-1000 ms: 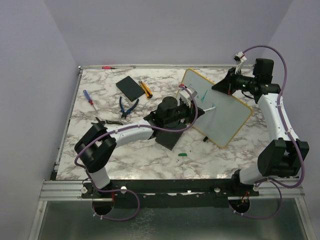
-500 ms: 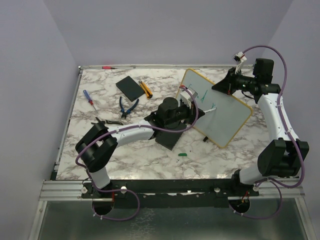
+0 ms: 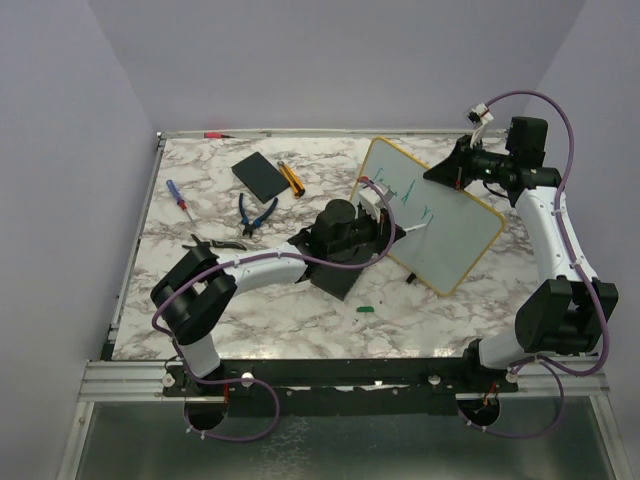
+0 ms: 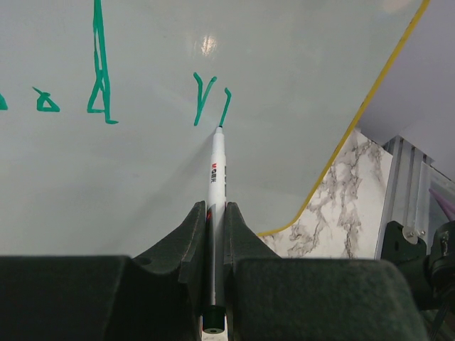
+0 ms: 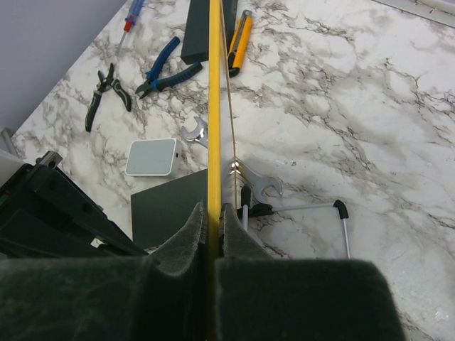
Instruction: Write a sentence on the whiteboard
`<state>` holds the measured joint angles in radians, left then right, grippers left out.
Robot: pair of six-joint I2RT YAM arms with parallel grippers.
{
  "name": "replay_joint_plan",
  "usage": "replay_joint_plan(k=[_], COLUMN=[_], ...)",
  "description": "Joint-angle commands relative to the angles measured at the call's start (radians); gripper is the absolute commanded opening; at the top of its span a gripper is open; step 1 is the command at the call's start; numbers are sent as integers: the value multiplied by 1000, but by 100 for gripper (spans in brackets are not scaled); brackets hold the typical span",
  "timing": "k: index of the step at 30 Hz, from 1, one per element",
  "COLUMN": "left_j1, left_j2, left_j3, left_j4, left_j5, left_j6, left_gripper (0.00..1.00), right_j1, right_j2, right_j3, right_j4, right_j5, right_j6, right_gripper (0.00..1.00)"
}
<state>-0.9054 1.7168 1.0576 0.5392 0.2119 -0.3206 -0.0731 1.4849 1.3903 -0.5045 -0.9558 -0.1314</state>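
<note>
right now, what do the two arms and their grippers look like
Both the left arm and right arm have white links with black joints and a purple cable looping alongside. The left gripper and right gripper have matte black, wedge-shaped fingers.

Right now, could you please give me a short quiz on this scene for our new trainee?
1. True or false: the left gripper is shut on the marker.
2. The lettering on the whiteboard is written in: A red, B green, C black?
3. Which part of the whiteboard does the right gripper clamp?
Key: 1 true; 2 B; 3 its yellow rim.
</note>
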Motion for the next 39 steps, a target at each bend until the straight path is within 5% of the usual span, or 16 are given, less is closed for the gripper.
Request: replay_joint_plan(k=[1,39], left_j1=[-4,-26], left_j2=[-45,-2], left_j3=[6,73], left_j4=[8,59], left_j5=[-25,-69], left_j6=[2,-7], left_gripper=[0,0], right_j1=[13,13], right_j2=[-1,-9], right_j3=[-21,-22], right_j4=[-93,-94], right_j5=[-31,-34], right_j6=[-2,-4], right_gripper=[1,1])
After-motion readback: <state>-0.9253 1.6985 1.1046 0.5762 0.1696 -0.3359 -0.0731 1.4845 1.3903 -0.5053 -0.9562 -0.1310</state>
